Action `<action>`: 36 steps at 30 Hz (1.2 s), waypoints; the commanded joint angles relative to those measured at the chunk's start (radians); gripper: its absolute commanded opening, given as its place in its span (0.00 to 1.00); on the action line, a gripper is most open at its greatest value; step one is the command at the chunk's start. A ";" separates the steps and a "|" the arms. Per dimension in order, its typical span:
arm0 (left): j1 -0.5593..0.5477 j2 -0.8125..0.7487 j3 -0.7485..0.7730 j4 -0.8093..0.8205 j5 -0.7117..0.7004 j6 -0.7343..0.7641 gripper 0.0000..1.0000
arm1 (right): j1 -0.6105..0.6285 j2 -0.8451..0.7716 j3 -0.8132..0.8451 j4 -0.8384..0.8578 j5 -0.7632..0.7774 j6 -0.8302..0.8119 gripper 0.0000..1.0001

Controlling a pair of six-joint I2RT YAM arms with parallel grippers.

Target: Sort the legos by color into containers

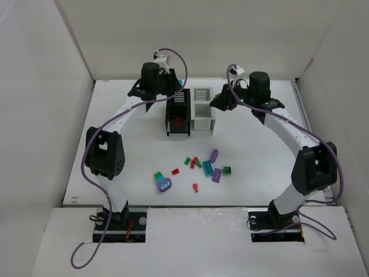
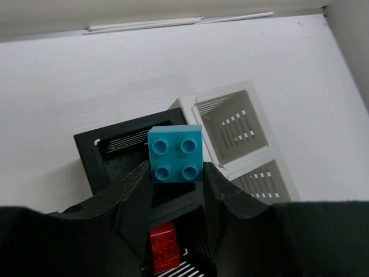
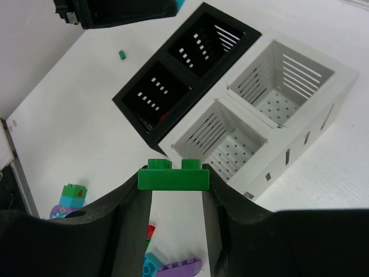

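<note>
Overhead, one brick held at each bin

The white table (image 1: 115, 144) carries two arms that arch in from its near edge toward the middle of its far edge. There the black bin (image 1: 178, 118) and the white bin (image 1: 202, 109) stand touching side by side, black toward the left edge. Each has its long axis running near to far and is split into two compartments, one behind the other.

Between the bins and the near edge lies a scatter of loose legos (image 1: 203, 167) in red, green, teal and purple. A multicolour piece (image 1: 163, 182) sits a little apart on the scatter's left.

The left gripper (image 2: 176, 173) hangs over the far end of the black bin. Its fingers press on two opposite sides of a square four-stud teal brick (image 2: 175, 154). The studs face the wrist camera, and the brick sits right at the fingertips, partly past them. Below it, a red brick (image 2: 163, 247) lies in the black bin's near compartment.

The right gripper (image 3: 173, 187) is just off the right side of the white bin and pinches a green brick (image 3: 173, 178) by its two ends. The brick's long axis runs crosswise from finger to finger, studs pointing away from the wrist. Whether it is over the white bin's rim I cannot tell.

A tiny green piece (image 3: 122, 55) lies alone on the table left of the black bin.
</note>
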 commanded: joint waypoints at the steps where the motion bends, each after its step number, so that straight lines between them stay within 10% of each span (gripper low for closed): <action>1: -0.007 0.005 0.088 -0.055 -0.109 0.016 0.00 | -0.009 0.009 0.045 0.002 0.066 0.022 0.00; 20: -0.040 0.125 0.191 -0.196 -0.209 0.022 0.03 | -0.018 0.028 0.045 -0.016 0.084 0.031 0.00; 27: -0.040 0.113 0.191 -0.196 -0.209 0.022 0.48 | -0.018 0.046 0.054 -0.035 0.097 0.031 0.00; 36: -0.040 -0.025 0.082 -0.153 -0.179 0.031 0.75 | 0.057 0.097 0.119 -0.099 0.222 -0.007 0.01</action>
